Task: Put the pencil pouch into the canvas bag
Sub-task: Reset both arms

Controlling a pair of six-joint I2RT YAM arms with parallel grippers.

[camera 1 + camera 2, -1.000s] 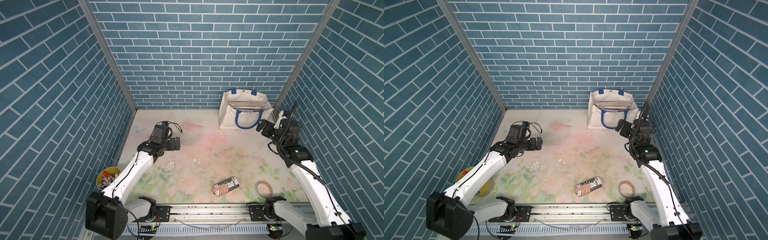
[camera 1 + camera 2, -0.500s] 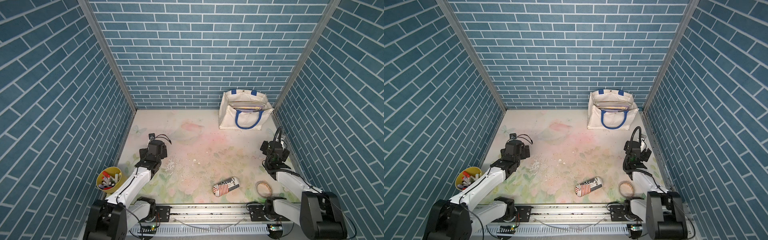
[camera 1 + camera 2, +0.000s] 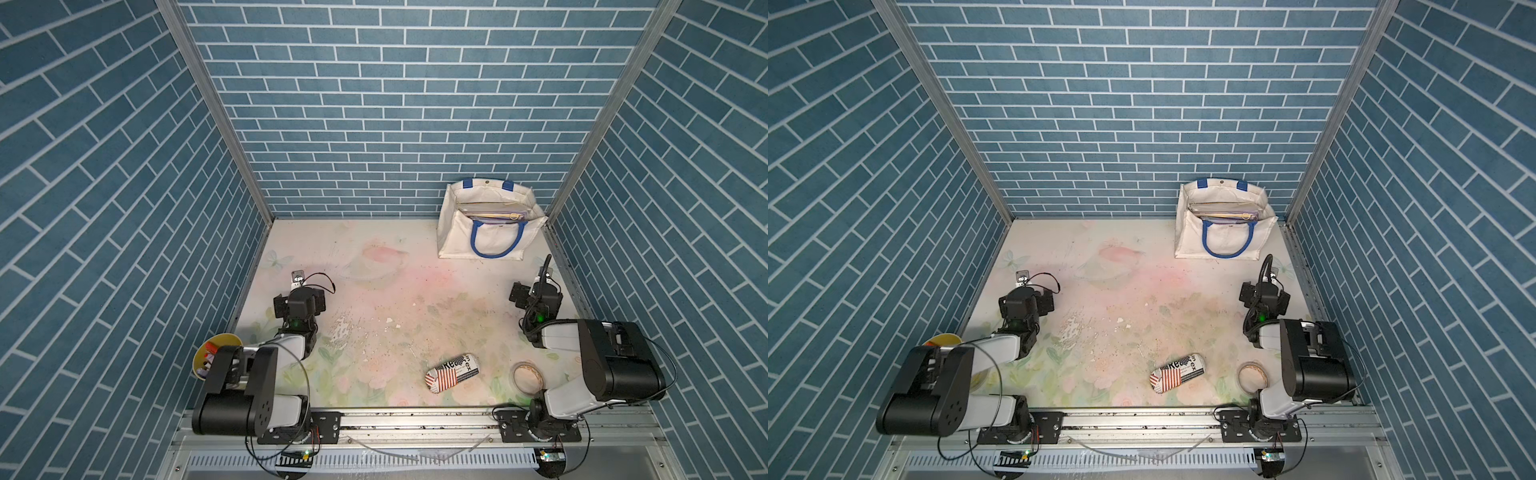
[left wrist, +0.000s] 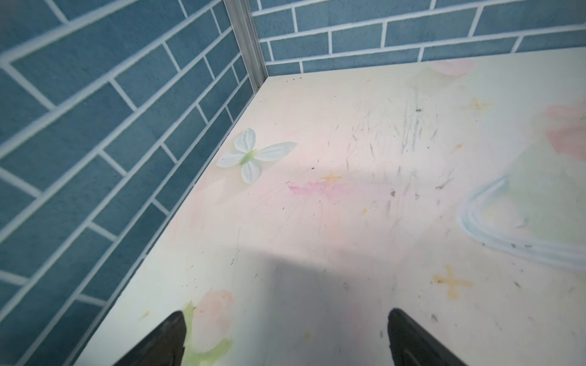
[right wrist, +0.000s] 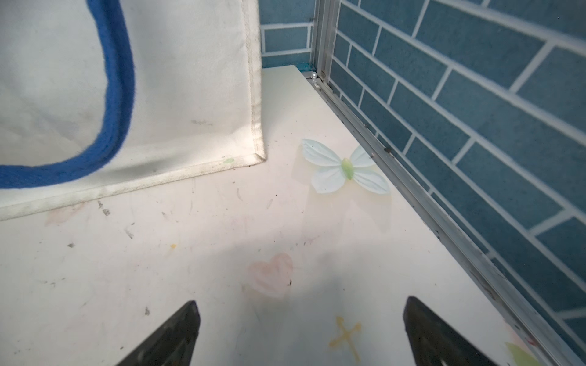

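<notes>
two open grippers, pencil pouch in the bag

two arms sit folded low over the metal rail [image 3: 415, 419] at the near edge of the table [image 3: 395, 299]: the left arm [image 3: 249, 390] and the right arm [image 3: 611, 365], one at each side. beside the left arm's elbow, at the left wall [image 3: 124, 208], is a yellow cup [image 3: 206, 353] with small bits in it, too small to name. toward the right of the near edge a flag-print pouch [image 3: 452, 372] lies on its side on the table. a roll of tape [image 3: 527, 377] lies flat just to its right, near the right arm's base, apart from the pouch.

further in, the left gripper [image 4: 287, 317] hangs above bare table near the left wall, its jaws spread wide with nothing between them. a printed butterfly [image 4: 250, 155] shows on the table ahead of it. the right gripper [image 5: 302, 304] is likewise spread wide and empty, above the table close to the right wall [image 3: 685, 208]. it points toward the bag's near corner without touching it.

at the far right corner, against the back wall [image 3: 395, 104], the canvas bag [image 3: 457, 239] stands upright with its mouth open. its near blue handle [image 3: 494, 254] droops over the front face. the pencil pouch [image 3: 494, 212], flat and see-through with thin yellow sticks inside, rests within the bag's mouth, lying across the opening. both top views show it inside the rim.
</notes>
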